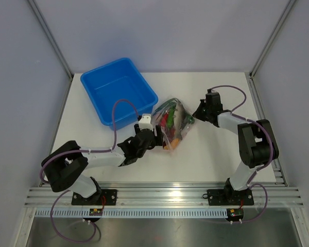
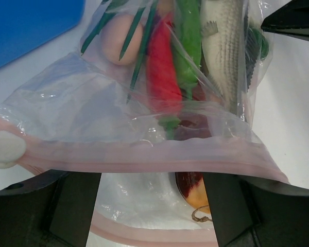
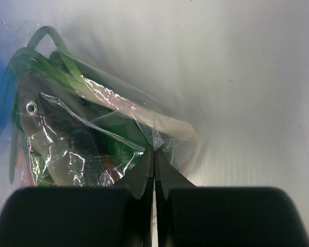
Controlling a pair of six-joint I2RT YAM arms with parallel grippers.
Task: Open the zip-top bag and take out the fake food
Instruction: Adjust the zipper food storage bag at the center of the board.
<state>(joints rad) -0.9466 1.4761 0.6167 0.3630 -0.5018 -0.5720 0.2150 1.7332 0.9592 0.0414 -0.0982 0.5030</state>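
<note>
Top external view: the zip-top bag (image 1: pixel 172 123) lies near the middle of the white surface (image 1: pixel 211 154), just beside the near right corner of the blue tub (image 1: pixel 116 90). The fake food (image 1: pixel 170 122) is all inside it, showing as a red, green and orange cluster through the clear plastic. The left claw (image 1: pixel 153 136) sits at the bag's near left edge. The right claw (image 1: pixel 195 114) meets the bag's far right corner.

In the left wrist view, the left claw (image 2: pixel 150 177) is open, its two dark fingers (image 2: pixel 74 206) set wide apart. The pinkish zip strip (image 2: pixel 144 154) runs across just above the fingers. A second pink lip (image 2: pixel 144 232) shows lower down between the fingers, so the bag's mouth gapes here. Through the plastic (image 2: pixel 92 110) there are a grey-scaled fish (image 2: pixel 224 56), a red chili (image 2: pixel 162 72), a green pod (image 2: pixel 188 36), a peach-coloured round piece (image 2: pixel 121 38) and thin green stalks. A red-and-yellow piece (image 2: pixel 193 188) lies close to the mouth, between the two lips.

In the right wrist view, the right claw (image 3: pixel 153 154) is closed, its fingertips pressed together on a fold of the bag's plastic (image 3: pixel 118 108). The fish (image 3: pixel 56 134), its eye turned to the camera, and long green stalks (image 3: pixel 46 62) lie inside, just beyond the tips.
</note>
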